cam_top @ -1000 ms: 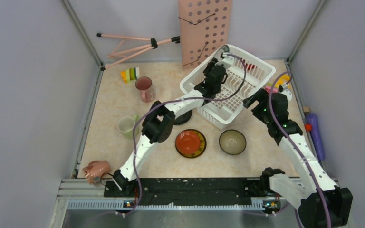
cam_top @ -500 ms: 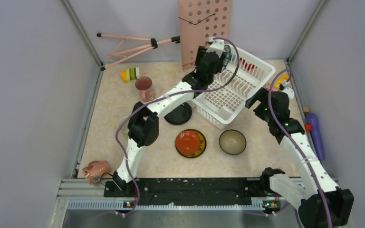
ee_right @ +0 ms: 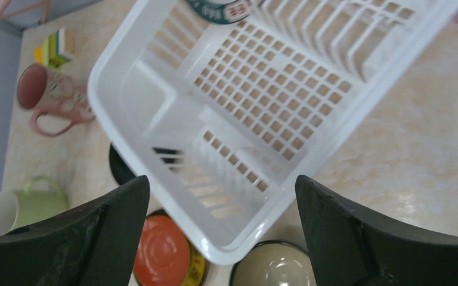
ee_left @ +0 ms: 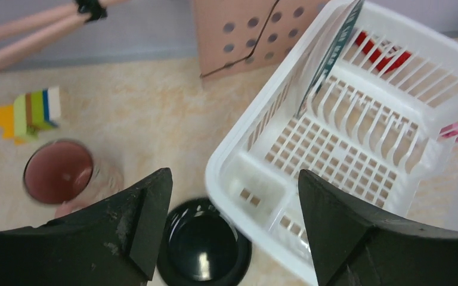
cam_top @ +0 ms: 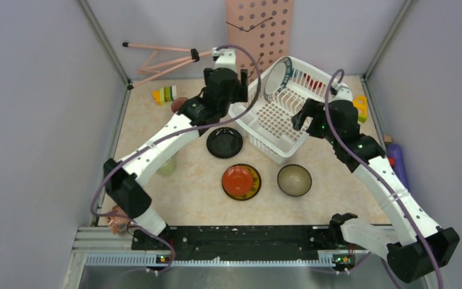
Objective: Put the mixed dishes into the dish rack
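One plate (cam_top: 278, 77) — now in dish rack (cam_top: 264, 144)

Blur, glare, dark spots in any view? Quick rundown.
Top external: sharp, evenly lit, only soft shadows beside the dish rack. Left wrist: pink cup looks slightly smeared, small glints on the black dish, left fingers dark and soft. Right wrist: rack's far rim blurs toward the top edge, right fingers near-black, no detail.

From above, my left arm (cam_top: 156, 146) covered most of the light green mug (cam_top: 167, 167) and part of the pink mug (cam_top: 178, 103). My right wrist view cut off the patterned plate (ee_right: 222, 8) at its top edge, the cream bowl (ee_right: 268, 267) at its bottom.
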Controlling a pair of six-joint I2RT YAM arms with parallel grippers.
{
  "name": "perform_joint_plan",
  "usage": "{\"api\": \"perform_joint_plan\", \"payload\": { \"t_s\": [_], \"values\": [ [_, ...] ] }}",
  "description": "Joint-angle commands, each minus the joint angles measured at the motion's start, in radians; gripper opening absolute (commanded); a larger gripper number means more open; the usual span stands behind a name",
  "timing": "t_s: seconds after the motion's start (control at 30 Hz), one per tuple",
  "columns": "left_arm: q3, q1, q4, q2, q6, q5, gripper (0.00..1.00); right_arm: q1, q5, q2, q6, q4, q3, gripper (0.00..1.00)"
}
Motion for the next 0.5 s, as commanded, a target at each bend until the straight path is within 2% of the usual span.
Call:
{"api": "perform_joint_plan", "payload": {
  "t_s": [0.0,0.13,0.27,0.37,0.47],
  "values": [
    [-0.162,0.062,-0.239,-0.233,-0.202,-0.007,0.83,0.133,-0.131,0.0,-0.115,0.047,0.063,0.9],
    [-0.358,0.152,-0.366,-0.445,-0.363,0.008,0.86,0.246,-0.265,0.047,-0.182,0.075,0.098,0.89],
    [-0.489,0.275,-0.482,-0.668,-0.406,0.049,0.89,0.429,-0.363,0.157,-0.278,0.108,0.145,0.89],
    [-0.495,0.369,-0.569,-0.771,-0.392,0.056,0.9,0.558,-0.41,0.236,-0.335,0.184,0.151,0.89],
    [-0.448,0.414,-0.71,-0.825,-0.425,0.026,0.9,0.606,-0.454,0.326,-0.331,0.275,0.153,0.89]
  ]
}}
